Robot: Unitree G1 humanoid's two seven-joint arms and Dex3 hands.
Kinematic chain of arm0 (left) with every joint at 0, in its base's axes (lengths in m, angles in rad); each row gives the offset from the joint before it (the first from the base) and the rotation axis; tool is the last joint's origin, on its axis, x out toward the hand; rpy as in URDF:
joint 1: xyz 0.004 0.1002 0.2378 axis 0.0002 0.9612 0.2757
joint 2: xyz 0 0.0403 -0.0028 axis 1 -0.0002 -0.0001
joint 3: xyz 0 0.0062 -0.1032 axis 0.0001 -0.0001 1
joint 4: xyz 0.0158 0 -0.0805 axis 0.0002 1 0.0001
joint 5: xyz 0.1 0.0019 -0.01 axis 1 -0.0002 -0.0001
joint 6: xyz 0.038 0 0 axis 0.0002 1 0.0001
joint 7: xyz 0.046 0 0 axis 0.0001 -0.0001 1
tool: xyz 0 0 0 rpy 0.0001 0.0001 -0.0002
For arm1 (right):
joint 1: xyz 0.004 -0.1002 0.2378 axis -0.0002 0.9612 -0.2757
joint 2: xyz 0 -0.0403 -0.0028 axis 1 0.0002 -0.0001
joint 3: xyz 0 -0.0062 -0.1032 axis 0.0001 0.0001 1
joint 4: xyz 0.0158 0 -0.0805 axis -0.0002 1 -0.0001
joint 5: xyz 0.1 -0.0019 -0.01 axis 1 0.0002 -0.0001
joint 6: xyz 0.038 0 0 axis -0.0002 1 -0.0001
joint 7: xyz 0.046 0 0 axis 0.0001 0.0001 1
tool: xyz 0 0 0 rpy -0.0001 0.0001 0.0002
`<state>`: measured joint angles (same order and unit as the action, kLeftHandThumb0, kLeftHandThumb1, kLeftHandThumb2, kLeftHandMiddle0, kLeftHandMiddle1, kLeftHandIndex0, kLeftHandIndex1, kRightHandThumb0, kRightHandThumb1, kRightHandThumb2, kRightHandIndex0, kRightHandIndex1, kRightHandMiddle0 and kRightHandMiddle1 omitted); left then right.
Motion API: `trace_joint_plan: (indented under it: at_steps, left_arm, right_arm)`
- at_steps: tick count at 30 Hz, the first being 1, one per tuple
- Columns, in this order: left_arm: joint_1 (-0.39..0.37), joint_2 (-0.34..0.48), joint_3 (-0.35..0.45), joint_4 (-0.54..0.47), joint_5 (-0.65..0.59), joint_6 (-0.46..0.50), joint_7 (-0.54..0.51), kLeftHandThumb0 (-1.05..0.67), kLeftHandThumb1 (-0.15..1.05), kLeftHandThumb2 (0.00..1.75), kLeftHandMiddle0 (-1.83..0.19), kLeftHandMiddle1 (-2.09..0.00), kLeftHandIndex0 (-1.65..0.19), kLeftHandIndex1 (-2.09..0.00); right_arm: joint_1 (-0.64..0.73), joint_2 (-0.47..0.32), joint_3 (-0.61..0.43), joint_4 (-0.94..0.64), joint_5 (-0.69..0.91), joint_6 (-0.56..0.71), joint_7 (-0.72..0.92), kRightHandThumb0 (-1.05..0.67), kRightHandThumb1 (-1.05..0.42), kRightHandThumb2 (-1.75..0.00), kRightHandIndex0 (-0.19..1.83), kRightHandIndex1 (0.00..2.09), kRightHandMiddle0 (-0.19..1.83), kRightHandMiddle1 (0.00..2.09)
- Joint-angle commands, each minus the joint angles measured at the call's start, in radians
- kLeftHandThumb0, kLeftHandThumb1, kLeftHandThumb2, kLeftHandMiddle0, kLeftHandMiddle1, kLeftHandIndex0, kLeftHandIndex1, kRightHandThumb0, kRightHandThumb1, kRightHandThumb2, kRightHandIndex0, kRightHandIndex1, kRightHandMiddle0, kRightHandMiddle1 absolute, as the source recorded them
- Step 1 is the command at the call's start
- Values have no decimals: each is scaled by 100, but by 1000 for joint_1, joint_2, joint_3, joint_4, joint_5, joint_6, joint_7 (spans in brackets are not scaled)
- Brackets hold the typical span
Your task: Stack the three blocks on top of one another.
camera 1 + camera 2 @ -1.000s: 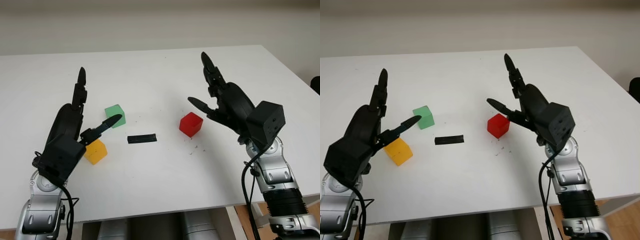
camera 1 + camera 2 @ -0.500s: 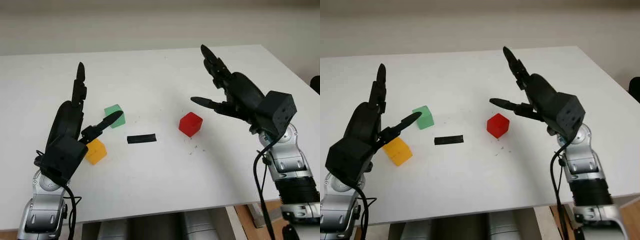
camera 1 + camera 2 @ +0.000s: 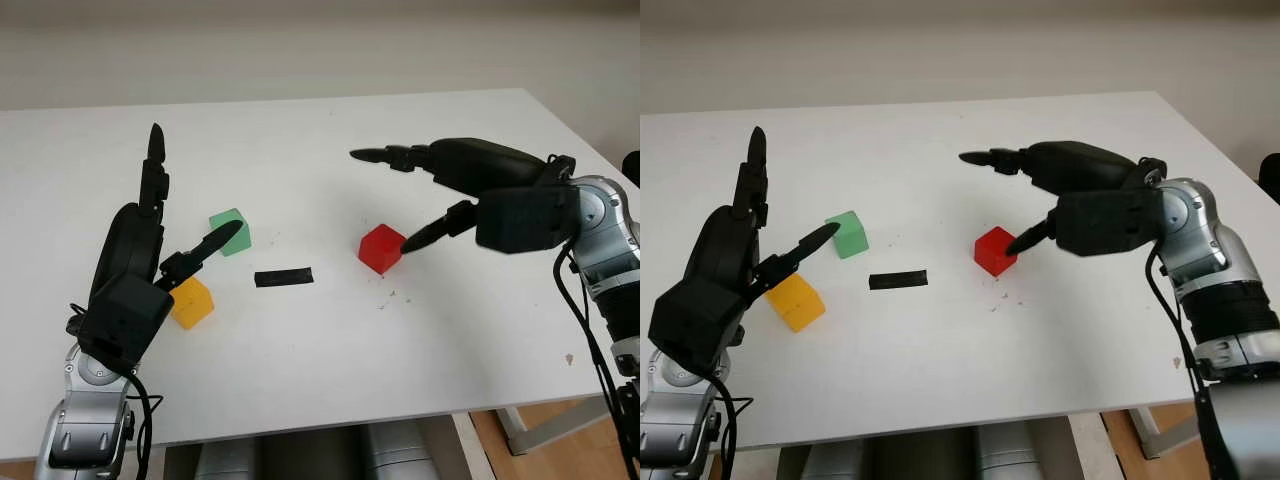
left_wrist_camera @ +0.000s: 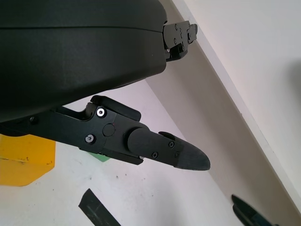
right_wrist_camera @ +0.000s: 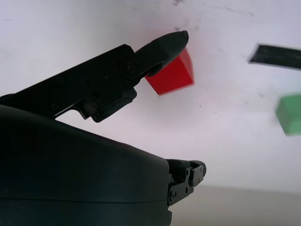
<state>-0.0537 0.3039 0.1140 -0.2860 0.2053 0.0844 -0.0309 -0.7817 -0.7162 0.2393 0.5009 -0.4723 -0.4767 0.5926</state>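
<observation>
Nearest the robot, the left hand (image 3: pixel 135 270) hovers above the white table (image 3: pixel 300 350) at its left side, empty, fingers spread with one pointing up and the thumb (image 3: pixel 215 243) reaching toward the middle of the table. Just under this hand's thumb side sits the yellow block (image 3: pixel 190 302), partly hidden by the knuckles; in the left wrist view the yellow block (image 4: pixel 23 157) lies close below the palm. Just beyond the thumb tip is the green block (image 3: pixel 230 230), apart from the yellow one. To the right of the thumb, between the two hands, a strip of black tape (image 3: pixel 283 277) lies flat on the table.

Farther right, the right hand (image 3: pixel 470 190) reaches in over the table from the right side, empty and spread. Its thumb (image 3: pixel 432 229) points down and left, the tip at the upper right edge of the red block (image 3: pixel 381 248); whether it touches cannot be told. In the right wrist view the thumb (image 5: pixel 160 47) overlaps the red block (image 5: pixel 173 75). The long fingers (image 3: pixel 385 155) stretch out beyond the red block, well above the table.
</observation>
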Motion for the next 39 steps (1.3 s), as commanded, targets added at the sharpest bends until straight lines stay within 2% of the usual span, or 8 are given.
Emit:
trace_joint_plan:
  at_steps: [1, 7, 13, 21, 32, 35, 36, 39]
  left_arm:
    - [1, 1, 11, -12, -3, 0, -1, -60, 105, 7, 19, 0, 19, 0]
    - [-4, 4, 11, -10, -4, -3, -9, -60, 105, 7, 19, 0, 19, 0]
    - [-12, 4, 7, -8, 3, 3, -12, -60, 105, 8, 19, 0, 19, 0]
    - [-22, 6, 1, -8, 7, 18, -23, -61, 105, 8, 19, 0, 19, 0]
    - [-17, 7, 5, -15, 7, 21, -26, -61, 105, 8, 19, 0, 19, 0]
    - [-16, 7, 4, -18, 9, 25, -27, -61, 105, 8, 19, 0, 19, 0]
    - [-16, 7, 5, -20, 8, 26, -27, -61, 105, 8, 19, 0, 19, 0]
    - [-14, 9, 6, -20, 7, 23, -27, -61, 105, 8, 19, 0, 19, 0]
  right_arm:
    - [-23, -23, 35, -20, -61, -15, -15, -52, -79, -5, 19, 11, 20, 11]
    - [-28, -28, 88, 3, -182, -83, -102, -49, -78, -5, 27, 11, 27, 11]
    - [-24, -20, 109, 53, -210, -121, -161, -45, -80, -6, 31, 10, 31, 10]
    - [-31, 17, 145, 203, -243, -236, -354, -38, -79, -5, 39, 11, 38, 10]
    - [-61, 59, 180, 338, -261, -249, -456, -31, -86, -6, 48, 14, 44, 12]
    - [-70, 63, 199, 359, -295, -248, -515, -34, -86, -6, 54, 17, 48, 14]
    - [-73, 64, 207, 366, -311, -247, -545, -35, -85, -5, 51, 30, 49, 14]
    - [-83, 70, 227, 392, -345, -238, -607, -41, -85, -5, -1, 145, 53, 16]
